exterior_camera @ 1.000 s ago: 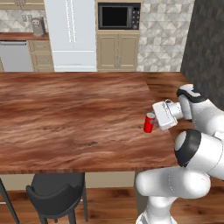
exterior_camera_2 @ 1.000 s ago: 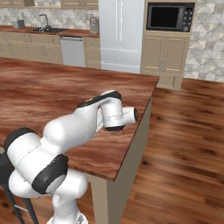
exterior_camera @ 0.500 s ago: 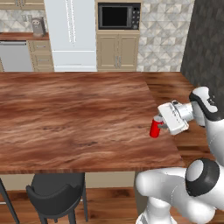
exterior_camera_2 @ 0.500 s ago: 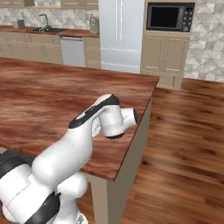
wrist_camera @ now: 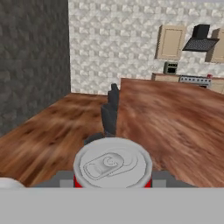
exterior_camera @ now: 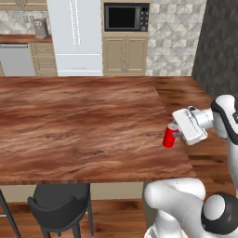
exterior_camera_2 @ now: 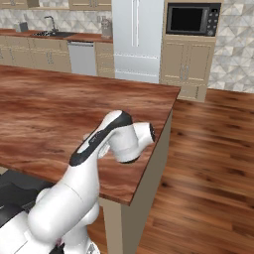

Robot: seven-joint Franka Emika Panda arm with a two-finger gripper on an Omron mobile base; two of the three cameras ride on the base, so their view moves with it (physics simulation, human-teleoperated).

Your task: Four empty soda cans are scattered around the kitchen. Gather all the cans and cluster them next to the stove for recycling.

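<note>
I counted one red soda can (exterior_camera: pixel 170 136), one wooden island counter (exterior_camera: pixel 79 121), two black stools (exterior_camera: pixel 60 205), one microwave (exterior_camera: pixel 126 17) and one fridge (exterior_camera: pixel 75 37).

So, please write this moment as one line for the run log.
phase: carry | tool: shut on red can | can: upright, lifted near island right edge | stove: in view

Arm: we reach in from the right, bent at the elbow, wrist turned sideways.
Claw (exterior_camera: pixel 174 135): we have it level, closed on a red can (exterior_camera: pixel 170 135).
Height: just above the counter (exterior_camera: pixel 83 121) edge.
</note>
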